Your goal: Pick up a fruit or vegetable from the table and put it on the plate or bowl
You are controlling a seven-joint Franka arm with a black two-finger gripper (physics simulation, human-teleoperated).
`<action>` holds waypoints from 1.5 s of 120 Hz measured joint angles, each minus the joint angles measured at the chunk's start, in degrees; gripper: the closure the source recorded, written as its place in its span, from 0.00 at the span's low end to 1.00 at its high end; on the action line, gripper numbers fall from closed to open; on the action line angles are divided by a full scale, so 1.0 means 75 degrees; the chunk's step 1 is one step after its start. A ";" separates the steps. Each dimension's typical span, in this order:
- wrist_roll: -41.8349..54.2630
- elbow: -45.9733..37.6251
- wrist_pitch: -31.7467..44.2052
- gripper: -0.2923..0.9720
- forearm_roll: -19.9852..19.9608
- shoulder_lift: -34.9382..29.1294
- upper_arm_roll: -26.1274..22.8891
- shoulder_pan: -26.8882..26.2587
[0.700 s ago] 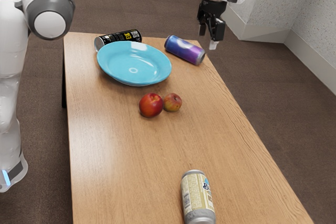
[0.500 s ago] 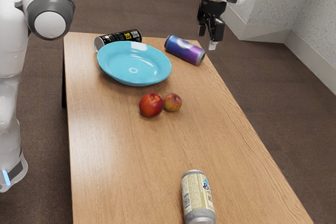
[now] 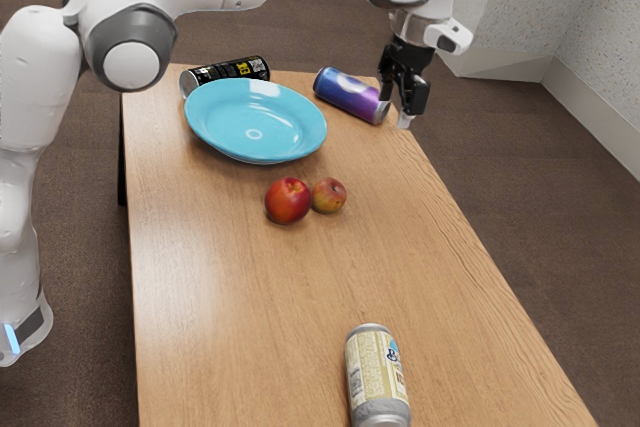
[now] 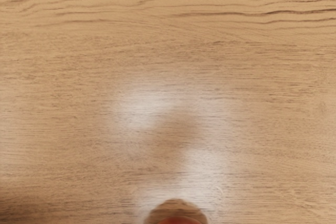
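Jaws apart and empty, the gripper (image 3: 404, 112) hangs over the table's (image 3: 300, 297) edge just at three o'clock of the lying purple can (image 3: 352, 94) — well apart from the red apple (image 3: 287, 200) and the smaller orange-red fruit (image 3: 329, 195) touching it, both on the wood at five o'clock of the blue plate (image 3: 290, 137).

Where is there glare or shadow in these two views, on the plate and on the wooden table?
Exterior view: a small white highlight lies near the middle of the blue plate; the red fruit casts only a faint, soft shadow on the table. Wrist view: pale glare patches show on the wood, with a dim shadow between them.
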 joint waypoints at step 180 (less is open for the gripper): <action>0.0117 -0.5727 0.3131 0.23 0.0059 -0.1826 0.0271 -0.0468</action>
